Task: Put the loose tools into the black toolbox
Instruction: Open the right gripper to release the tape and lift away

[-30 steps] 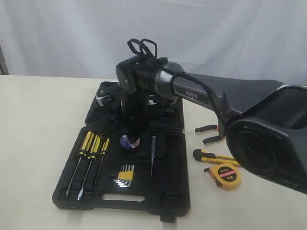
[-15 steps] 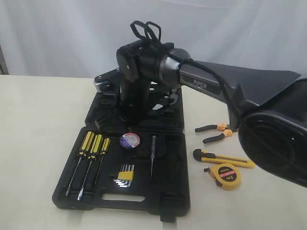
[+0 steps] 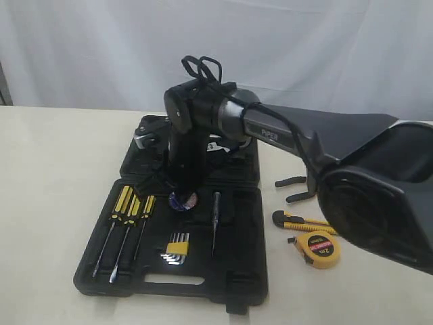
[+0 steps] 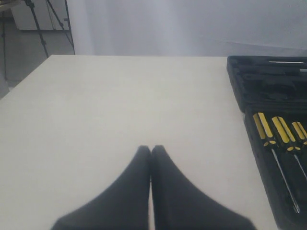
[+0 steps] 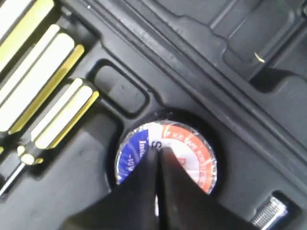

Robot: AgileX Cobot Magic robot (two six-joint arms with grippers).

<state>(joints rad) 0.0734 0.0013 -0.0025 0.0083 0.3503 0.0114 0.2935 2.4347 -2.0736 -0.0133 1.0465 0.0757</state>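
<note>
Toolbox: the black toolbox [image 3: 245,261] lies opened flat on the table [image 3: 47,203]. Its two halves sit one behind the other, hinge line running left to right, slot handle on the near edge.

Tape roll: the black tape roll [image 3: 183,200] sits in a round recess of the near half, close to the hinge. It lies flat with the white-red-blue label face up.

Loose tools on the table, right of the case:
- pliers [image 3: 291,181]: handles point left toward the case; the head is hidden behind the right arm.
- utility knife [image 3: 301,222]: long axis runs roughly left to right, nearer to me than the pliers.
- tape measure [image 3: 319,248]: lies flat, face up, just beside the knife on its near side.

Also in the near half:
- three screwdrivers [image 3: 128,203], side by side, handles toward the hinge and shafts toward the handle edge.
- hex key set [image 3: 177,245].
- one slim dark tool [image 3: 215,217], lying parallel to the screwdrivers.

The right arm crosses over the far half and screens part of it.

Right gripper [image 5: 157,149]: points straight down over the tape roll, fingers pressed together with nothing between them. The tips sit over the middle of the label; I cannot tell whether they touch it.

Left gripper [image 4: 151,148]: fingers pressed together, empty, over bare table beside the case.
</note>
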